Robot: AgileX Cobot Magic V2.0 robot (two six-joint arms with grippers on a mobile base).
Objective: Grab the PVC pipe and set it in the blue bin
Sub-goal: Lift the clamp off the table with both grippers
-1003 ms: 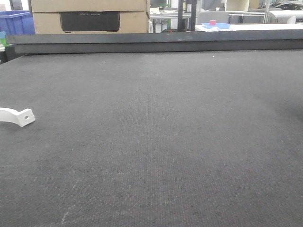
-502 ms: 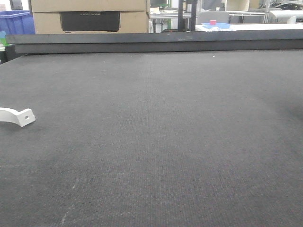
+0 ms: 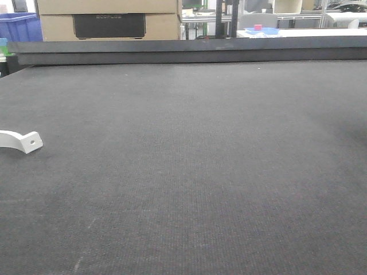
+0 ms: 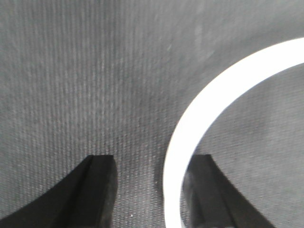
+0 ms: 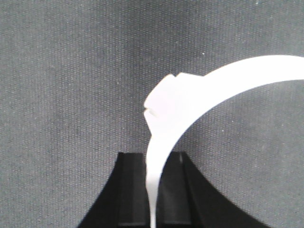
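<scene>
Right tool (image 5: 152, 157) points straight down at the dark grey fabric bench (image 5: 57, 71), fingers pinched narrow on the thin end of a white curved plastic PVC pipe (image 5: 171, 99) that arcs off to the right. Left tool (image 4: 151, 162) also faces down with fingers spread wide; a white plastic arc (image 4: 199, 107) sits between them, right against the right finger, contact unclear. In the front view a white arched piece with holed tab (image 3: 22, 141) lies at the bench's left edge, and a blue plastic bin (image 3: 20, 26) stands beyond the far-left corner.
</scene>
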